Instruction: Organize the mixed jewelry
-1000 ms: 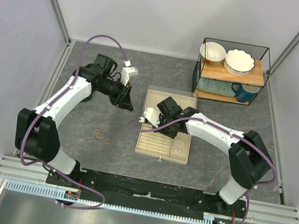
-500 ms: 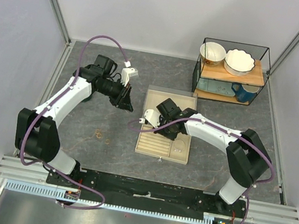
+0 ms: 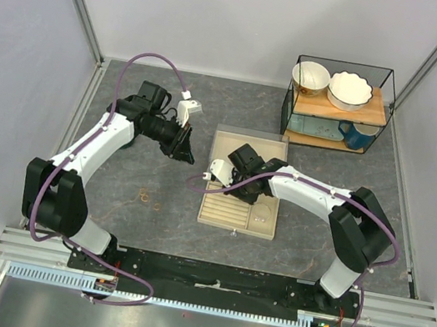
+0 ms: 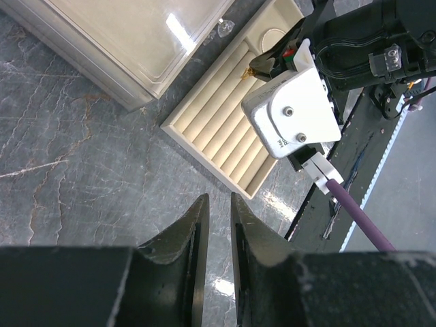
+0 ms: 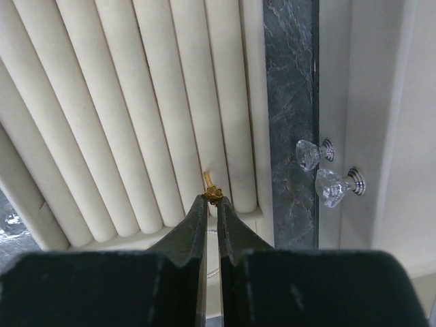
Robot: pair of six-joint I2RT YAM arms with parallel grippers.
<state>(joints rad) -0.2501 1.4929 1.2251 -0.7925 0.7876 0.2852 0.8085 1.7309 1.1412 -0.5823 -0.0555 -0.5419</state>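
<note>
Right gripper (image 5: 212,204) — jaws all but together, pinching a tiny gold ring (image 5: 211,193) at the very tips. It is low over the padded rolls of the beige tray (image 5: 122,136), at the groove between two rolls near their end. Whether the ring touches the padding cannot be told.
Left gripper (image 4: 216,219) — jaws a narrow slit apart, nothing between them, hanging over bare table to the left of the tray.

Surface: grey marbled table (image 3: 212,103), pale walls on three sides. Black wire rack (image 3: 373,113) at the far right, with two bowls (image 3: 310,78) on its upper shelf and a blue mug (image 3: 357,135) below. A jewelry box with a clear top stands beyond the tray. A thin silvery hoop (image 3: 261,217) lies in the tray's right-hand compartment. Tiny gold-brown rings (image 3: 145,195) lie loose on the table left of the tray, well apart from both grippers.

Views: only the right wrist view shows the pinch close up, plus two clear faceted knobs (image 5: 312,154) beside a strip of table. Only the top view shows the loose rings and the rack.
</note>
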